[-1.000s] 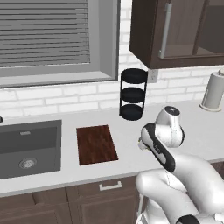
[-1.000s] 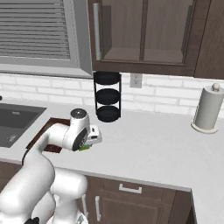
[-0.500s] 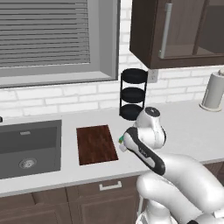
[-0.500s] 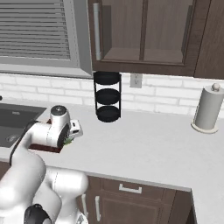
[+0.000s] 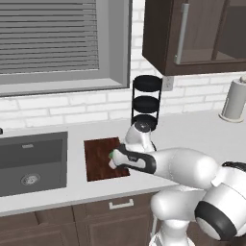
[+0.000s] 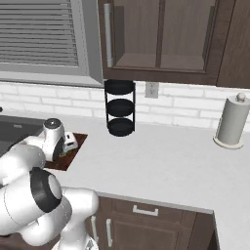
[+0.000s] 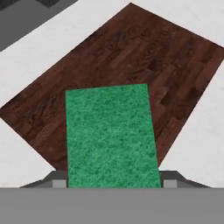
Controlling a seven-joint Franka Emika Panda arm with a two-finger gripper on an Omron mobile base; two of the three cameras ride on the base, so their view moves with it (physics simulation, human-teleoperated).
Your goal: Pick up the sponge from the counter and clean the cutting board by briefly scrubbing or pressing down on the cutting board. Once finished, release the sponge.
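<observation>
My gripper (image 7: 111, 182) is shut on the sponge (image 7: 111, 135), whose green face runs up the middle of the hand view between the finger tips. Under it lies the dark reddish-brown cutting board (image 7: 131, 52) on the pale counter (image 7: 26, 57). In the left base view the gripper (image 5: 114, 158) hangs over the right part of the cutting board (image 5: 98, 161), with a bit of the green sponge (image 5: 111, 155) peeking out. From the right the gripper (image 6: 66, 149) hides most of the board (image 6: 78, 141). Whether the sponge touches the wood is unclear.
The dark sink basin (image 5: 29, 161) lies left of the board. A black three-tier rack (image 5: 146, 103) stands at the wall just behind it. A paper towel roll (image 6: 232, 122) stands far right. The counter (image 6: 161, 161) stretches wide to the right.
The arm has swung left across the counter with the sponge in the gripper, from right of the board to over the board's right part.
</observation>
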